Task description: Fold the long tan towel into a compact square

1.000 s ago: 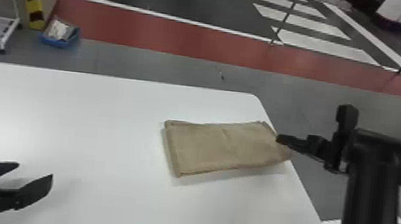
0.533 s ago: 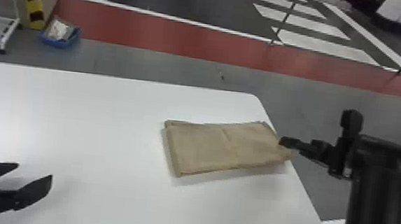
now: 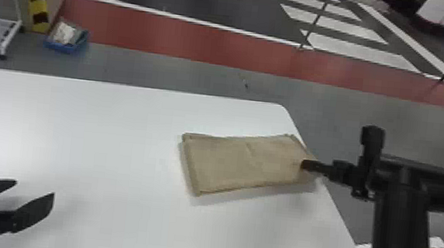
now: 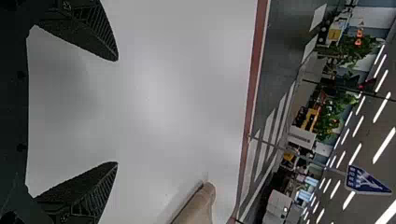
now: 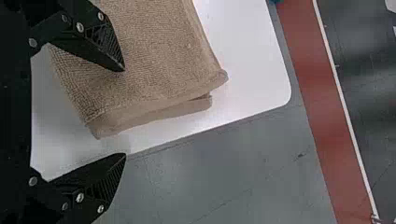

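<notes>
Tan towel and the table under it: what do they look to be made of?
The tan towel looks like matte terry cloth, probably cotton, going by its pebbly weave. The white table looks like laminate or plastic: smooth, with soft bright patches.

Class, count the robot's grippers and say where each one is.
2: the left gripper over the near left of the table, the right gripper at the right end of the towel.

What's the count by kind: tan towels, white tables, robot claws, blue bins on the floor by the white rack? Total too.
Tan towel: 1
White table: 1
Claws: 2 (left claw, right claw)
Blue bin on the floor: 1
Total: 5
</notes>
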Controlling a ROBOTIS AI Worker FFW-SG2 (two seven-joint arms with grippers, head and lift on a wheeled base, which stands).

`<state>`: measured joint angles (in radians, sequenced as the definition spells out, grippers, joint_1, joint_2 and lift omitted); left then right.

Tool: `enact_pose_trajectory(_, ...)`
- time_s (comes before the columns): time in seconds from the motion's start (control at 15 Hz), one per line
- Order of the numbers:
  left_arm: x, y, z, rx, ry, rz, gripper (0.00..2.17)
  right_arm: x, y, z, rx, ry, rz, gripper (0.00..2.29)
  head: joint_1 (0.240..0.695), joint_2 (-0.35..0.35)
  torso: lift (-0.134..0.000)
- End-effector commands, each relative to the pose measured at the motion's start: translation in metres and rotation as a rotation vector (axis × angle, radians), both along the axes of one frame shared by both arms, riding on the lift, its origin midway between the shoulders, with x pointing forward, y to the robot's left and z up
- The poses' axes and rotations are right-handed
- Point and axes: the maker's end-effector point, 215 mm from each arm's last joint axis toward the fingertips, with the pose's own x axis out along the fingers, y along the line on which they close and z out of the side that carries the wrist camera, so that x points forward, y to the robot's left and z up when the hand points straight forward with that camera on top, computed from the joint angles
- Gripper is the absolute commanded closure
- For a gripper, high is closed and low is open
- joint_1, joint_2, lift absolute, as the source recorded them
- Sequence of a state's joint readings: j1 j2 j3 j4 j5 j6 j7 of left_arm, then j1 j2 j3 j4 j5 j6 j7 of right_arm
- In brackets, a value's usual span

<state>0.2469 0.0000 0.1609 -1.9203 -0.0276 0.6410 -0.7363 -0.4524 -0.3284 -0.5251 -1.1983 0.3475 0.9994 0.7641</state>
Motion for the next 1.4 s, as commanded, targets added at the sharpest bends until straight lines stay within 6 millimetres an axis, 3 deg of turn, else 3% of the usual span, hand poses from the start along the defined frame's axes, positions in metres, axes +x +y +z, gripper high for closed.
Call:
enact_pose_trajectory(0.0, 0.000, -0.001, 0.000, -0.002, -0.001, 0.001, 0.09, 0.006, 0.012, 0.002, 0.044, -0.031, 0.013, 0.72, 0.695, -0.350, -0.124)
enact_pose_trajectory(0.07, -0.001, -0.001, 0.000, -0.002, 0.001, 0.001, 0.09, 0.007, 0.014, 0.001, 0.044, -0.029, 0.020, 0.93, 0.695, -0.350, -0.124)
enact_pose_trajectory(0.27, -0.001, 0.001, -0.001, -0.002, 0.002, 0.004, 0.09, 0.005, 0.018, -0.004, 0.039, -0.017, 0.026, 0.94, 0.695, -0.350, -0.124)
enact_pose_trajectory(0.33, -0.001, 0.001, -0.001, -0.003, 0.002, 0.003, 0.09, 0.005, 0.019, -0.004, 0.040, -0.017, 0.027, 1.09, 0.695, -0.350, -0.124)
enact_pose_trajectory(0.4, -0.001, 0.002, -0.001, -0.003, 0.002, 0.003, 0.09, 0.005, 0.019, -0.003, 0.052, -0.022, 0.023, 1.56, 0.695, -0.350, -0.124)
enact_pose_trajectory(0.47, -0.002, 0.001, 0.000, -0.003, 0.001, 0.001, 0.09, 0.002, 0.019, -0.003, 0.084, -0.024, 0.005, 1.77, 0.695, -0.350, -0.124)
enact_pose_trajectory(0.53, -0.002, 0.001, 0.000, -0.003, 0.001, 0.001, 0.09, 0.004, 0.022, 0.001, 0.104, -0.039, 0.002, 1.77, 0.695, -0.350, -0.124)
enact_pose_trajectory(0.73, -0.002, 0.002, 0.001, -0.002, -0.002, 0.002, 0.09, 0.008, 0.029, 0.043, 0.193, -0.145, -0.004, 1.77, 0.695, -0.350, -0.124)
enact_pose_trajectory(0.8, -0.002, 0.004, 0.002, 0.000, -0.004, 0.005, 0.09, 0.005, 0.039, 0.066, 0.249, -0.188, 0.010, 1.77, 0.695, -0.350, -0.124)
enact_pose_trajectory(0.93, -0.002, 0.007, 0.004, 0.001, -0.007, 0.011, 0.09, -0.005, 0.063, 0.107, 0.317, -0.220, 0.037, 1.77, 0.695, -0.349, -0.124)
enact_pose_trajectory(1.07, -0.001, 0.008, 0.004, 0.000, -0.007, 0.013, 0.09, -0.014, 0.114, 0.133, 0.345, -0.226, 0.118, 1.77, 0.695, -0.325, -0.124)
enact_pose_trajectory(1.33, -0.001, 0.014, 0.010, 0.004, -0.015, 0.022, 0.09, -0.017, 0.227, 0.119, 0.249, -0.178, 0.328, 1.77, 0.695, -0.239, -0.124)
